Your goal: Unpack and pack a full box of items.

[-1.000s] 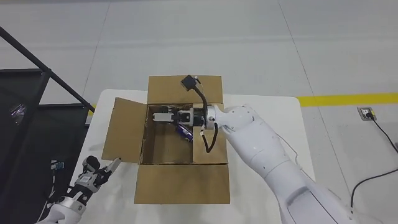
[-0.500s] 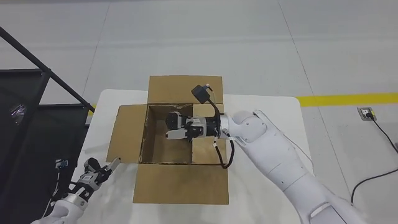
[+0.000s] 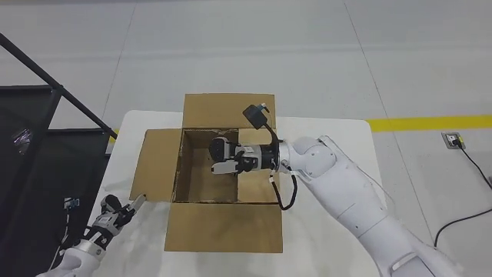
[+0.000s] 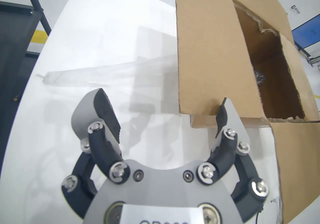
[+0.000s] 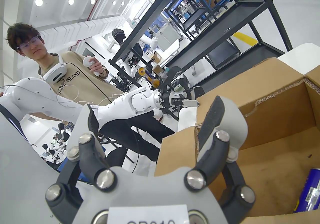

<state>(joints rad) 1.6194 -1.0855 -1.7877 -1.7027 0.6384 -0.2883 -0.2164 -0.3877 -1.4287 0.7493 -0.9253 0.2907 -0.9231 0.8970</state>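
Since a second ago the right tool (image 3: 217,158) has drawn back from the upper left of the box's opening toward its middle. The dark blue item that showed beside it then is now covered in the top view.

That blue labelled container (image 5: 308,190) lies on the floor of the cardboard box (image 3: 223,227), at the lower right edge of the right wrist view. It looks small, light and fairly rigid, with a glossy skin that could slide between pads. A grip across its narrow width near the middle seems safest. Its full shape is cut off, so the type of container cannot be told.

The box sits in the centre of the top view with three flaps folded out and the right one lying inward over part of the opening. Its walls look stiff but the flaps will bend, and one inner edge is torn.

The right tool (image 5: 153,110) is spread wide and carries nothing, hanging over the box interior. The left tool (image 4: 162,100) is also spread and empty, low in the lower left of the top view (image 3: 127,204), just beside the left flap over the white bench (image 3: 304,250).
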